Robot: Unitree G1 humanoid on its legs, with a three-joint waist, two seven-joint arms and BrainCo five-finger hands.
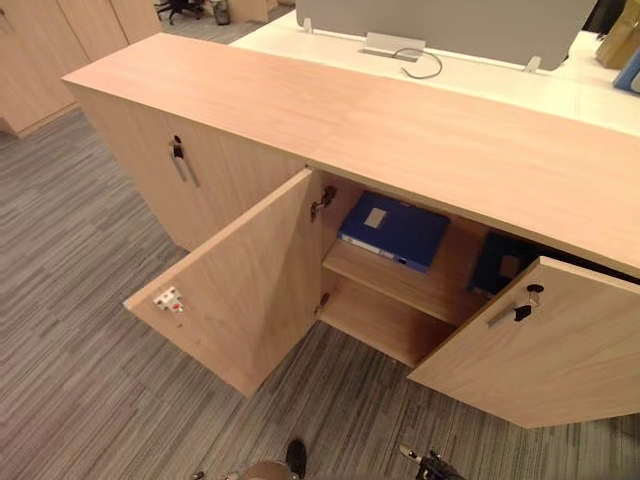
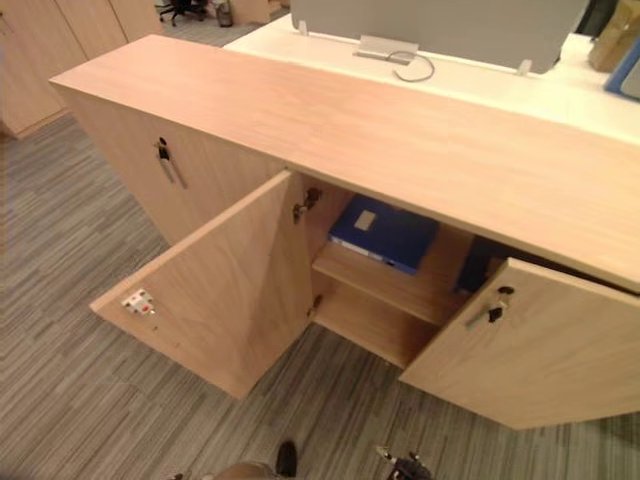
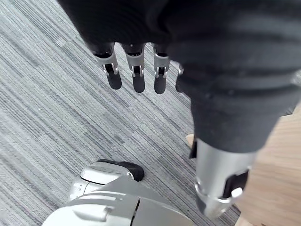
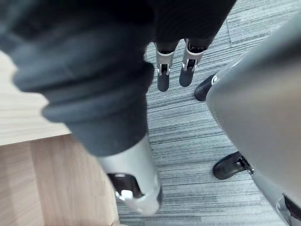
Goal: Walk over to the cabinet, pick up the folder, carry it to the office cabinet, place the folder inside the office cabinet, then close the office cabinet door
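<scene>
The blue folder lies flat on the shelf inside the cabinet. Both doors stand open: the left door swung wide, the right door partly. The left hand hangs over the carpet, fingers straight and loose, holding nothing. The right hand hangs likewise, empty.

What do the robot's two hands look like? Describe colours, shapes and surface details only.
The left hand and right hand look alike. A dark ribbed cover wraps the back of each hand and the wrist. Slim silver fingers with jointed segments end in dark rounded tips. The thumb is a thicker silver cylinder with a dark inset near its end.
</scene>
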